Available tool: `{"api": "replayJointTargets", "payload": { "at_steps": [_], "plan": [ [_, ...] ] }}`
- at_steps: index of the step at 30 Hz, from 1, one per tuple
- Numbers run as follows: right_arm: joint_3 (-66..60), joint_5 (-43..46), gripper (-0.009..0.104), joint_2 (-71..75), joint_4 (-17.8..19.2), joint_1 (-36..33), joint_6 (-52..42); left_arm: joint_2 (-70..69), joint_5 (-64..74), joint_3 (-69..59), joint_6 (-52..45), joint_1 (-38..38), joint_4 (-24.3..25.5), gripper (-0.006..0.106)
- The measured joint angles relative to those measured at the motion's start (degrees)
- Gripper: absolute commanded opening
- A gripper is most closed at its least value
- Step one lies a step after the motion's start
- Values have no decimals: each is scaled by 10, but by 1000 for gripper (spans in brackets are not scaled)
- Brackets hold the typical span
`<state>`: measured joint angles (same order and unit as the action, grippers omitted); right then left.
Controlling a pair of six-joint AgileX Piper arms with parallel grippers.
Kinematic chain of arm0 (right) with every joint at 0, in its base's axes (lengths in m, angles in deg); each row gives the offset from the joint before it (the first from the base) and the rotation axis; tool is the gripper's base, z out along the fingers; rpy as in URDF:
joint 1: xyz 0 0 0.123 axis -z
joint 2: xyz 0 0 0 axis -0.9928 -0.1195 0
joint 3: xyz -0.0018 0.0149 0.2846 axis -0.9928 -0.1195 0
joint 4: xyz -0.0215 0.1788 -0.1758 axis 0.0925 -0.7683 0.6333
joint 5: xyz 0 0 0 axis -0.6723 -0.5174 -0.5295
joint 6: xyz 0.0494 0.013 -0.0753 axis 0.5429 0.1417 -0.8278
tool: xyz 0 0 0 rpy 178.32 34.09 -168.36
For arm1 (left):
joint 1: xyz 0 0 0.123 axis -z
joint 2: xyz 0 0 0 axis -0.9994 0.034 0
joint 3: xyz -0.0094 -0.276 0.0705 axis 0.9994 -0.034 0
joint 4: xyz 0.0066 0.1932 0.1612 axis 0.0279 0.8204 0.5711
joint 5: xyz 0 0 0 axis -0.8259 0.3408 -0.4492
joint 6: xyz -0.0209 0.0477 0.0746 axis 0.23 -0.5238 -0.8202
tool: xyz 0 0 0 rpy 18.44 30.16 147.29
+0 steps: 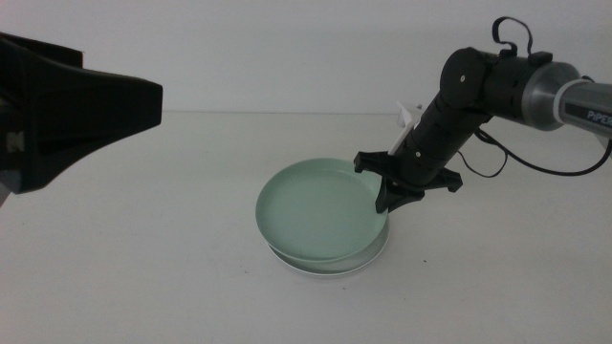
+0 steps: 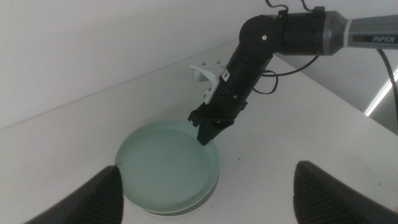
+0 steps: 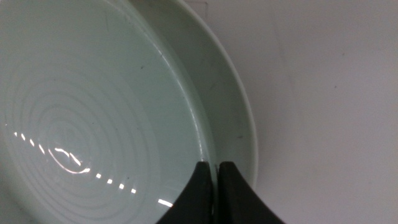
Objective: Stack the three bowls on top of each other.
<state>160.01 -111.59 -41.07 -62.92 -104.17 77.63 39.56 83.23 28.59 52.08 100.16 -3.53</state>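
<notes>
The pale mint green bowl (image 1: 316,205) lies on top of a stack near the table's middle, slightly askew and shifted left of the dishes under it. My right gripper (image 1: 387,196) reaches in from the right and is shut on this bowl's right rim (image 3: 208,134), one jaw inside and one outside. Below it the white bowl's rim (image 1: 325,270) peeks out at the front. A thin grey band (image 1: 376,244) shows between them; I cannot tell whether it is the grey-blue bowl. My left gripper (image 2: 206,167) hovers open, high at the left, well away from the stack (image 2: 208,193).
The left arm's dark body (image 1: 67,105) fills the upper left of the middle view. A small white part (image 1: 406,115) and a black cable (image 1: 497,158) hang by the right arm. Bare white table (image 1: 143,268) surrounds the stack.
</notes>
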Motion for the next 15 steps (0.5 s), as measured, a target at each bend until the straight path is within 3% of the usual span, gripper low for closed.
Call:
{"api": "replayJointTargets", "payload": {
  "at_steps": [2,5,8,9,15],
  "plan": [
    [0,-1,7,-1,0,0,0,0,0,0,0,0,0,94],
    [2,-1,34,-1,0,0,-11,0,0,0,0,0,0,94],
    [5,-2,82,-1,0,0,-26,0,0,0,0,0,0,94],
    [5,-3,93,0,0,0,-33,0,0,-1,0,0,0,94],
    [24,-62,92,40,0,11,-81,0,0,-1,0,0,0,94]
  ]
}}
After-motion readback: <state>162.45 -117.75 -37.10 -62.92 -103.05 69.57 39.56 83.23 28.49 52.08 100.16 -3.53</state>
